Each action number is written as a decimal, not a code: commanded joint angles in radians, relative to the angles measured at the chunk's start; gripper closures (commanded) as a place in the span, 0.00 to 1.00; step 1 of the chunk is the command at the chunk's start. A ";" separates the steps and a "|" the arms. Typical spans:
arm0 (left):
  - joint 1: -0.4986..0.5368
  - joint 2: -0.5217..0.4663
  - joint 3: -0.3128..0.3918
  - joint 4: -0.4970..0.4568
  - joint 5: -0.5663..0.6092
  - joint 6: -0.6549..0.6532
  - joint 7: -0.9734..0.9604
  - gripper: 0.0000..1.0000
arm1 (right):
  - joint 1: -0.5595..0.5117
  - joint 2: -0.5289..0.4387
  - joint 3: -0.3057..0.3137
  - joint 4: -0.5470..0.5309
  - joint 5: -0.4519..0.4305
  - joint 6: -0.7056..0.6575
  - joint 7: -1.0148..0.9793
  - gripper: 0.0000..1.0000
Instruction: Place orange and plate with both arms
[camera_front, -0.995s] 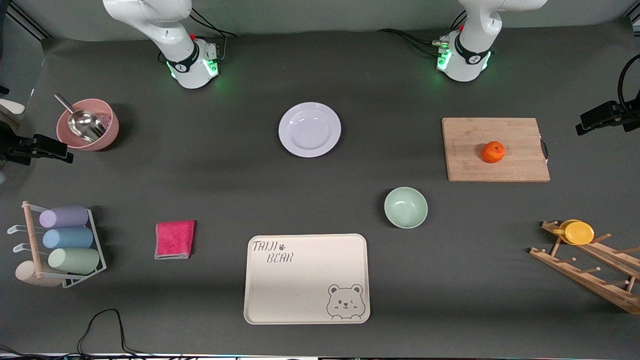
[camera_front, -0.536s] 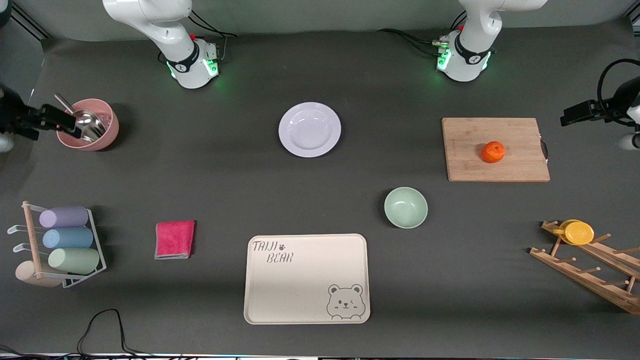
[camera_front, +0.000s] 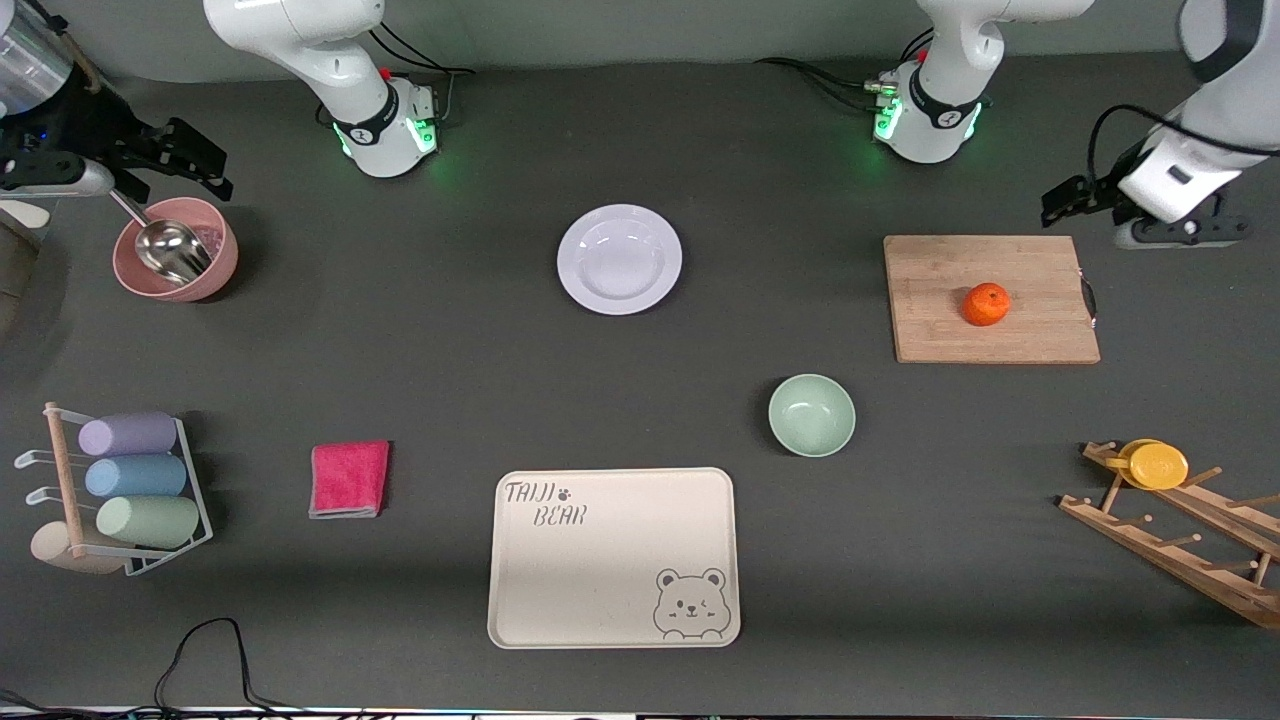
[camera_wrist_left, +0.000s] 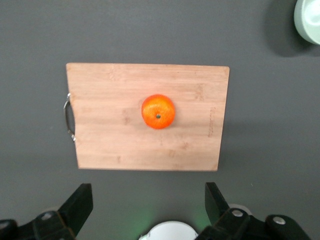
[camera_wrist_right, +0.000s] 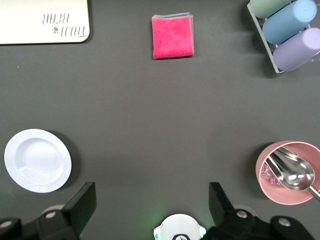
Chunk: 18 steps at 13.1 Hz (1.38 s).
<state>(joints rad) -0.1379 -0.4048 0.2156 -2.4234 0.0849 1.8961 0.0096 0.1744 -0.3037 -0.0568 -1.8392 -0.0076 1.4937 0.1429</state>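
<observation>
The orange (camera_front: 986, 304) rested near the centre of a wooden cutting board (camera_front: 1040, 330), which lay flat on the table (camera_front: 450, 350) toward the left arm's end, closer to the edge where the robot bases stood than to the front-camera edge. In the left wrist view the orange (camera_wrist_left: 158, 111) sat upright with its stem dimple facing up, clear of all four board edges (camera_wrist_left: 110, 140). A metal handle (camera_front: 1089, 303) was fixed to the board's short edge at the left arm's end.

The plate (camera_front: 619, 259) lay flat on the table between the two bases, roughly mid-length of the table and toward the base edge. It carried nothing. In the right wrist view the plate (camera_wrist_right: 37, 160) was well apart from the pink bowl (camera_wrist_right: 280, 192).

The left gripper (camera_front: 1075, 197) hung in the air over bare table just off the cutting board's corner at the base edge, at the left arm's end. Its jaws were released, spread wide and holding nothing (camera_wrist_left: 149, 202).

The right gripper (camera_front: 170, 155) hung over the table's corner at the right arm's end, above the pink bowl (camera_front: 215, 270) with a metal scoop (camera_front: 170, 248) in it. Its jaws were likewise released and held nothing (camera_wrist_right: 152, 202).

A cream bear tray (camera_front: 614, 557) lay at mid-length against the front-camera edge. A pale-green bowl (camera_front: 811, 414) stood between the tray and the cutting board. A folded pink cloth (camera_front: 349, 478) lay beside the tray, toward the right arm's end.
</observation>
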 joint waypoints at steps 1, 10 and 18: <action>0.024 0.004 -0.015 -0.159 0.018 0.206 0.001 0.00 | 0.013 -0.025 -0.005 -0.041 0.014 0.017 0.035 0.00; 0.024 0.325 -0.015 -0.308 0.018 0.696 0.001 0.00 | 0.011 -0.094 -0.015 -0.406 0.340 0.235 -0.071 0.00; 0.021 0.408 -0.015 -0.312 0.016 0.779 -0.008 0.04 | 0.001 -0.074 -0.046 -0.734 0.750 0.468 -0.477 0.00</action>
<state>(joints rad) -0.1258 0.0069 0.2083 -2.7280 0.0907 2.6619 0.0092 0.1773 -0.3567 -0.0928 -2.4968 0.6451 1.9180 -0.2215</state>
